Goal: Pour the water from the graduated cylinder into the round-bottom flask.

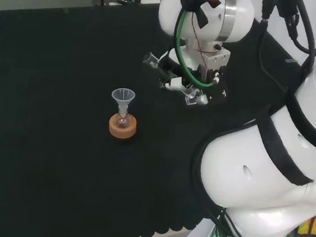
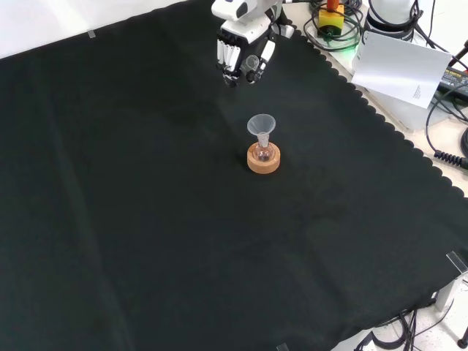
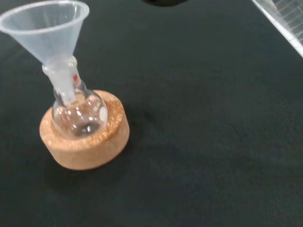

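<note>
— Cork ring [image 3: 85, 139] first, close under the wrist camera: what sits in it?

— It is a stand, and the round-bottom flask [image 3: 78, 113] rests upright in its hollow. A clear plastic funnel [image 3: 46, 29] is seated in the flask's neck, its stem reaching down into the bulb. The glass bulb looks nearly empty; whether a film of water lies at the bottom I cannot tell.

— Where does that stand on the worktop [image 2: 146, 219]?

— Near the middle of the black cloth in the front view, alone, with the stand [image 2: 263, 159] under the flask [image 2: 263, 151] and the funnel [image 2: 261, 125] on top. In the head view the same group stands left of the arm's white links: stand [image 1: 122, 126], funnel [image 1: 123, 97].

— And the hand?

— The hand [image 1: 192, 85] hangs above the cloth, up and to the right of the flask in the head view, well apart from it. In the front view the hand [image 2: 245, 55] is farther off than the flask.

— Its fingers?

— Curled round the graduated cylinder [image 1: 152, 61], a clear tube whose open end sticks out leftward in the head view, lying roughly level. How much water it holds I cannot tell.
</note>
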You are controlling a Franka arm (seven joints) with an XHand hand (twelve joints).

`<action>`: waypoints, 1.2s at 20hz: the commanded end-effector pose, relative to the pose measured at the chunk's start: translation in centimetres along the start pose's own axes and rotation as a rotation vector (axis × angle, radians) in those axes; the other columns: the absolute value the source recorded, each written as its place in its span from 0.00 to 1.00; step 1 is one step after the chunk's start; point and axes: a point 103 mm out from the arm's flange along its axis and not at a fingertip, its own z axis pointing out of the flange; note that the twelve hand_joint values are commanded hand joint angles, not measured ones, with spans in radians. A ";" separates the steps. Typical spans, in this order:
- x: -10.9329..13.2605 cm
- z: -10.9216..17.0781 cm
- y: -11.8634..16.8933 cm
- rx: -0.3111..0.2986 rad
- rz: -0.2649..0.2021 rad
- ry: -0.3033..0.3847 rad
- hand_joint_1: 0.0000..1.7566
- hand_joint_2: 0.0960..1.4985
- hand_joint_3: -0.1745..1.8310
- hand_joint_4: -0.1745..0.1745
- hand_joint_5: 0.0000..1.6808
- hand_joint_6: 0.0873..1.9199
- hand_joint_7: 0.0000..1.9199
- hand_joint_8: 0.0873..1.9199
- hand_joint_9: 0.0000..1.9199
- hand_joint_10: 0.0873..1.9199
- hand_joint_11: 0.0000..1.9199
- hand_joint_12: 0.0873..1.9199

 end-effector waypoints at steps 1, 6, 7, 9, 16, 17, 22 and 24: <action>1.0 0.9 0.4 0.080 -0.025 -0.107 0.71 0.72 0.09 0.00 0.58 0.51 0.54 0.46 0.74 0.00 0.64 0.35; 1.6 1.4 0.9 0.129 -0.031 -0.183 0.72 0.72 0.09 0.00 0.58 0.51 0.52 0.50 0.74 0.00 0.64 0.35; 1.6 1.5 1.0 0.137 -0.029 -0.191 0.72 0.72 0.09 0.00 0.58 0.51 0.52 0.50 0.74 0.00 0.64 0.35; 1.7 1.5 1.0 0.152 -0.025 -0.210 0.72 0.72 0.09 0.00 0.58 0.51 0.52 0.50 0.74 0.00 0.64 0.35; 1.9 1.2 1.1 0.211 0.002 -0.274 0.72 0.72 0.09 0.00 0.58 0.51 0.52 0.50 0.74 0.00 0.64 0.35; 2.0 1.1 1.1 0.221 0.008 -0.289 0.69 0.73 0.09 0.00 0.58 0.52 0.54 0.43 0.74 0.00 0.64 0.35; 2.2 1.1 1.4 0.290 0.041 -0.349 0.66 0.72 0.11 0.00 0.58 0.52 0.62 0.19 0.75 0.00 0.65 0.35; 2.3 1.2 1.6 0.316 0.049 -0.369 0.66 0.72 0.11 0.00 0.58 0.52 0.63 0.17 0.75 0.00 0.65 0.35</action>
